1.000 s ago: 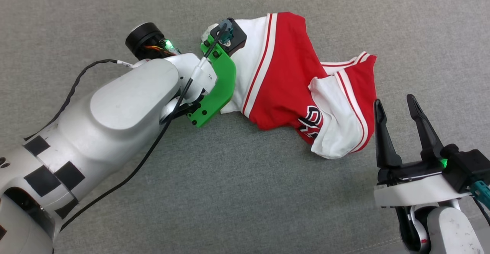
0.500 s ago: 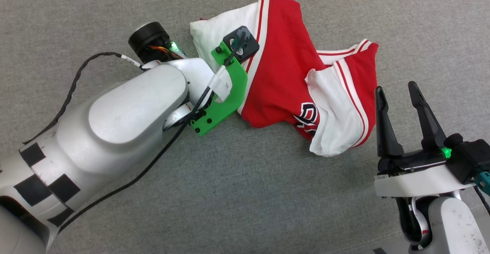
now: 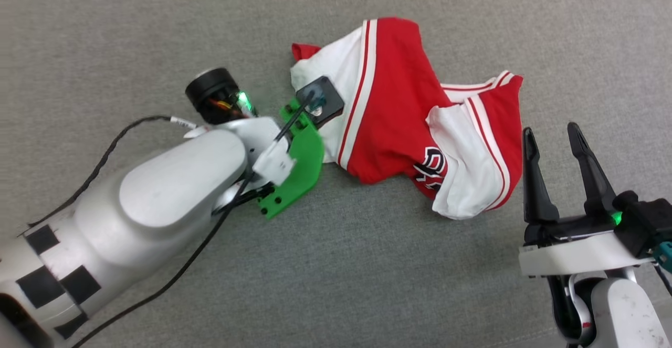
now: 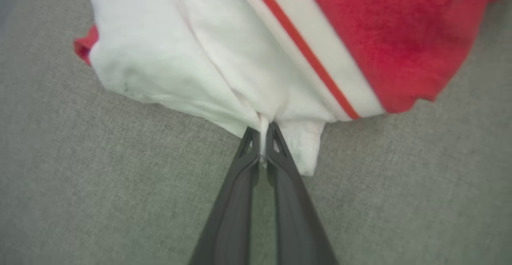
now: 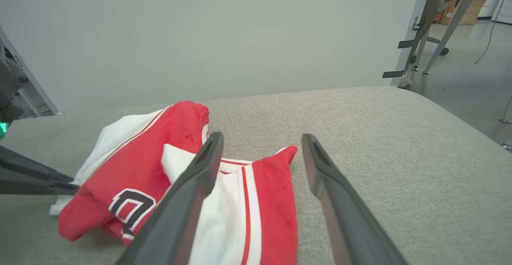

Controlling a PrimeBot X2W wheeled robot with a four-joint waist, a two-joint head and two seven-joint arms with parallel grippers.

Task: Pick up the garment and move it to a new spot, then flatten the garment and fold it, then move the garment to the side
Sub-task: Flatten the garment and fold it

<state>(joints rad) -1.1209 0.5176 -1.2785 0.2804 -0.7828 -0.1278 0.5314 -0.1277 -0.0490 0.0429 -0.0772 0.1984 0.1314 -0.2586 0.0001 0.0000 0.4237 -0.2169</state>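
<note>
Left wrist view has the left claw (image 4: 262, 131) clamped tight on a white fold of the garment (image 4: 400, 37), which lies crumpled on the grey fabric surface (image 3: 367, 264). The right claw (image 3: 550, 128) hovers just beside it, fingers spread wide, holding nothing.

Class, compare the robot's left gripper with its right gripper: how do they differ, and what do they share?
The left gripper is shut, pinching a white edge of the garment; the right gripper is open, holding nothing. The left gripper is at the garment's left end; the right gripper is beside its right end. Both have two long dark fingers.
</note>
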